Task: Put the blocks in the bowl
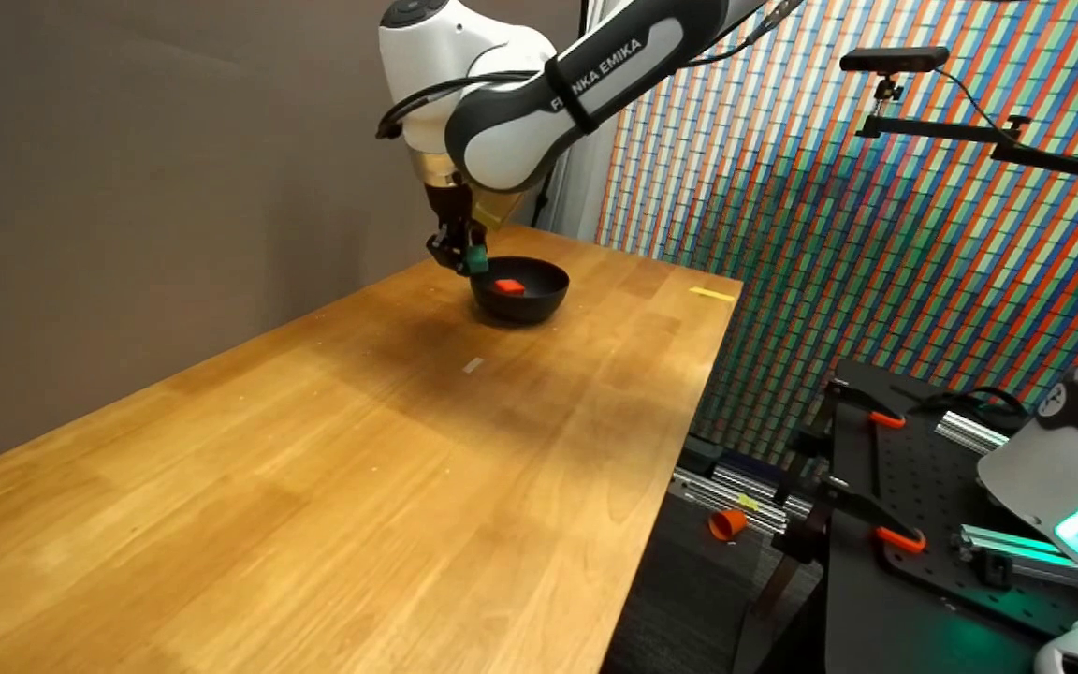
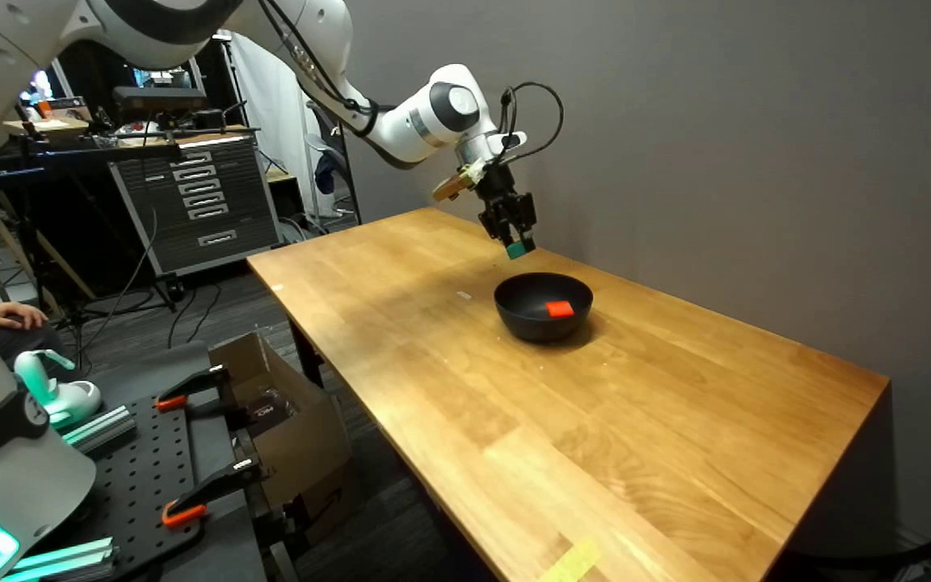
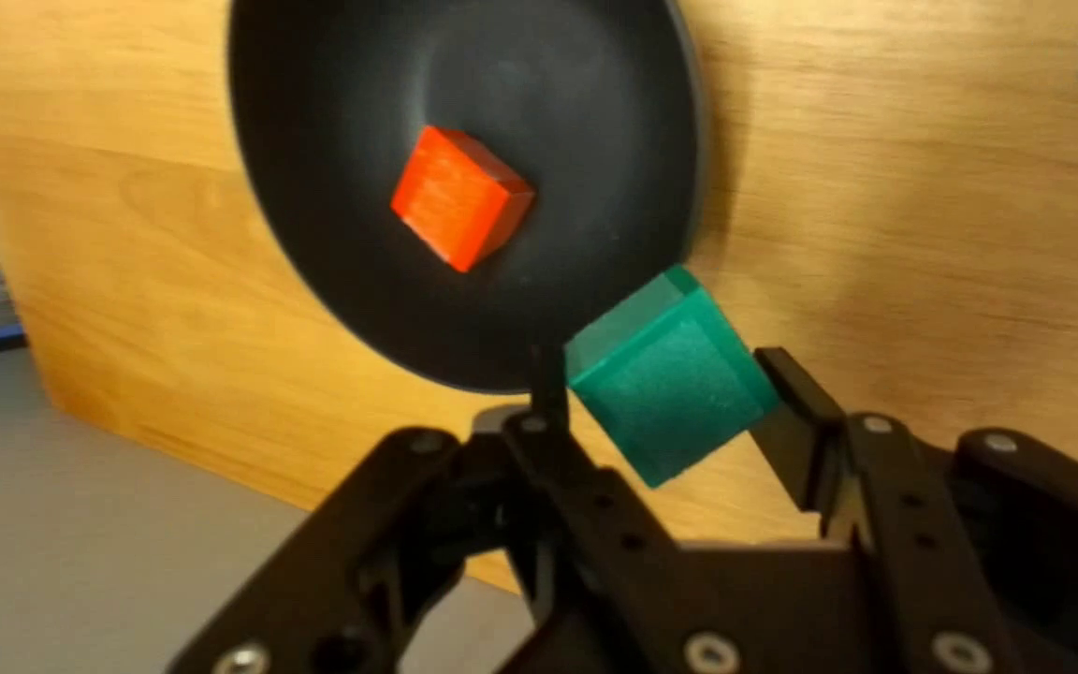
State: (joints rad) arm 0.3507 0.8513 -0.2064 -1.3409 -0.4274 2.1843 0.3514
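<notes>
The black bowl [image 1: 522, 310] stands upright on the wooden table, and it also shows in an exterior view [image 2: 542, 327] and the wrist view [image 3: 548, 75]. The orange-red block [image 3: 457, 198] lies inside the bowl; it shows in both exterior views [image 1: 509, 286] [image 2: 560, 309]. My gripper [image 3: 665, 370] is shut on the green block [image 3: 679, 393], which sits turned between the fingertips, corner-on. In both exterior views the gripper [image 1: 460, 253] [image 2: 520, 241] holds the green block [image 1: 476, 260] [image 2: 516, 250] above the table, beside and higher than the bowl's rim.
The wooden table [image 1: 342, 487] runs along a grey wall [image 2: 716, 178]. A small piece of light tape [image 1: 473, 365] lies on the table near the bowl. Yellow tape [image 1: 712, 294] marks the table's end. A cardboard box [image 2: 304, 444] stands on the floor beside the table.
</notes>
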